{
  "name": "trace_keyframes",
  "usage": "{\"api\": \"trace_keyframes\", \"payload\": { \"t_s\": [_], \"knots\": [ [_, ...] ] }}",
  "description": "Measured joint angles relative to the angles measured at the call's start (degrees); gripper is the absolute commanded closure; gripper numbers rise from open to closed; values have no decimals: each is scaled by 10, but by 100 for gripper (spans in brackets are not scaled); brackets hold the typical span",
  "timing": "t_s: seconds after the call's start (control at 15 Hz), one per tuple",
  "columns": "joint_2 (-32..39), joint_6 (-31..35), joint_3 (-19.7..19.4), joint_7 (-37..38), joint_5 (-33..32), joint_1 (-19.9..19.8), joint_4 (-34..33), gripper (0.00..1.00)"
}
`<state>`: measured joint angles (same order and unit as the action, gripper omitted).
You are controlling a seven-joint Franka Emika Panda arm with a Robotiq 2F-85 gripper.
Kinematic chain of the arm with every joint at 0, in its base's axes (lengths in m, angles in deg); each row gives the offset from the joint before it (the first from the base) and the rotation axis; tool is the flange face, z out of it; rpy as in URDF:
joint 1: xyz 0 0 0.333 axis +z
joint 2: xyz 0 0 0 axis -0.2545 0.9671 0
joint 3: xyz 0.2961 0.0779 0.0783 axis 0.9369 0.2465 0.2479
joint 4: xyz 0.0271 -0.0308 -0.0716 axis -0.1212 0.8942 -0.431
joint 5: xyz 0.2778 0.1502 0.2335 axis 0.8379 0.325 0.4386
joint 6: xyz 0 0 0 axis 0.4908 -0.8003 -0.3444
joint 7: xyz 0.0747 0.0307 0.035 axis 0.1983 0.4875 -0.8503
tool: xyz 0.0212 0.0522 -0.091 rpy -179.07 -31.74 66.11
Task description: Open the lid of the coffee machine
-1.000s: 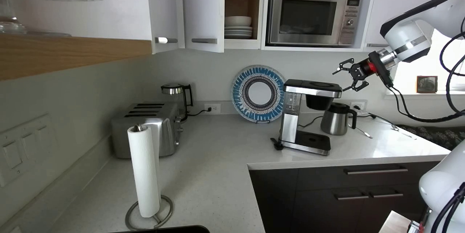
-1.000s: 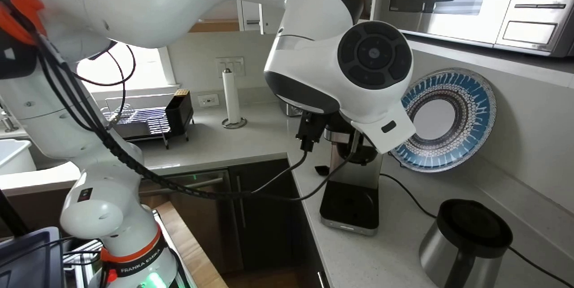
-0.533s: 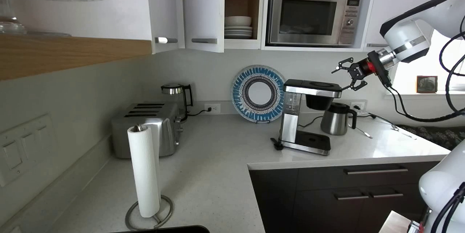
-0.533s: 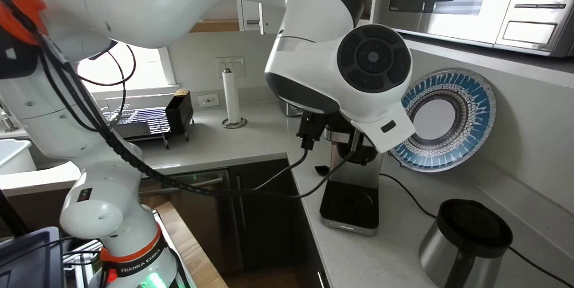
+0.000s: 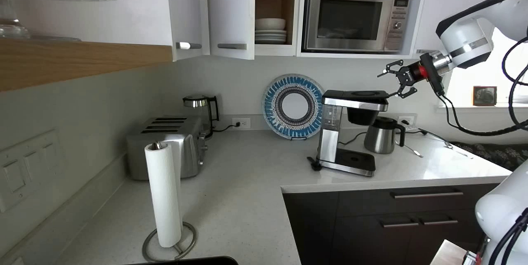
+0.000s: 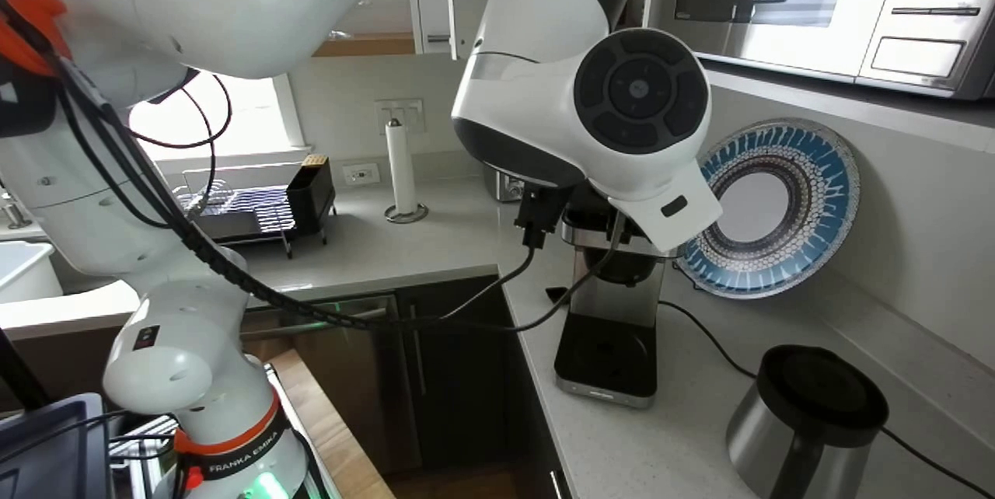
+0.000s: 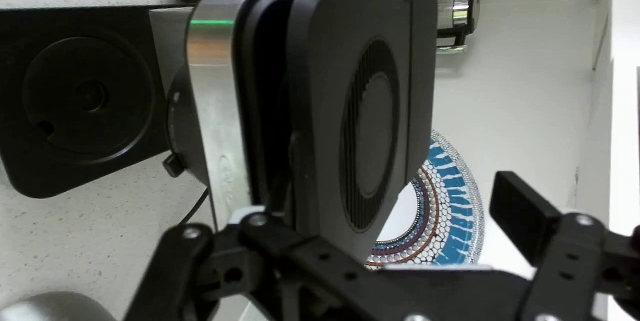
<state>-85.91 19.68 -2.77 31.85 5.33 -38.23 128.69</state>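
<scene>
The silver and black coffee machine [image 5: 329, 143] stands on the counter; it also shows in an exterior view [image 6: 606, 359] and in the wrist view [image 7: 215, 111]. Its flat dark lid [image 5: 365, 93] is slightly raised at the front. In the wrist view a dark gap separates the lid [image 7: 325, 86] from the silver band. My gripper [image 5: 384, 85] is open at the lid's front edge. One finger is at the gap under the lid edge, its tip hidden; the other [image 7: 400, 201] is well apart above the lid. In an exterior view the arm hides the gripper and most of the lid.
A steel carafe [image 5: 379, 139] stands beside the machine, near the wall. A patterned plate [image 5: 274, 106] leans on the wall behind. A microwave [image 5: 350, 21] sits in the cabinet above. A toaster [image 5: 165, 133] and a paper towel roll [image 5: 163, 195] stand farther along the counter.
The lower fingertip has risen at the lid's front edge, and the lid's front has lifted slightly. The wrist has tilted and shifted a little. The machine's body has not moved.
</scene>
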Motion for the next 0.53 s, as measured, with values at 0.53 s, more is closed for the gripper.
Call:
{"api": "trace_keyframes", "payload": {
  "t_s": [0.53],
  "knots": [
    [-27,-2,10,-10,45,1,-5,0]
  ]
}}
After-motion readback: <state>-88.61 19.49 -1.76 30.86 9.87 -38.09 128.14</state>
